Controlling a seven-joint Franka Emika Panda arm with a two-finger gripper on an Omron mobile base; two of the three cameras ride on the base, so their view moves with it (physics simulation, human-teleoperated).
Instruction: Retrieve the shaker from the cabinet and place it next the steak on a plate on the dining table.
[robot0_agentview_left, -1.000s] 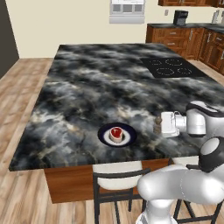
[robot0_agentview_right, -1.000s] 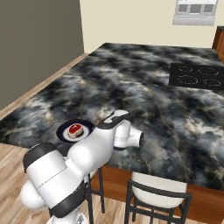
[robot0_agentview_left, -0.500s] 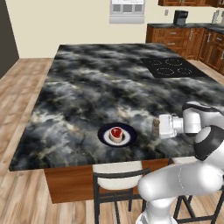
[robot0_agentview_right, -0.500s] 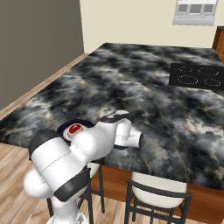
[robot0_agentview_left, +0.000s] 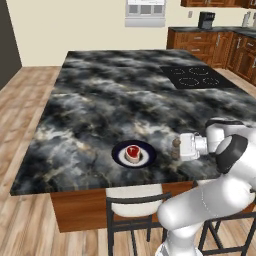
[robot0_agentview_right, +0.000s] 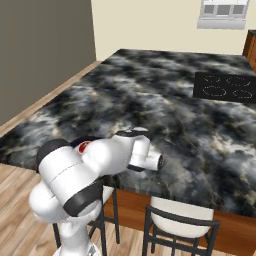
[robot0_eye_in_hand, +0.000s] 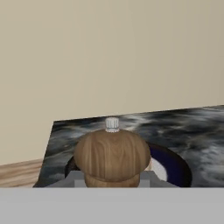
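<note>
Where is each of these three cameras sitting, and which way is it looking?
Left base view: behind the arm's left, looking down over the dining table; the white arm rises lower right, its hand by the shaker.
Right base view: behind its right, same table; the arm fills the lower left.
Hand view: on the hand, looking sideways past the shaker at the plate and wall.
Both base views share the table, plate and stools.
</note>
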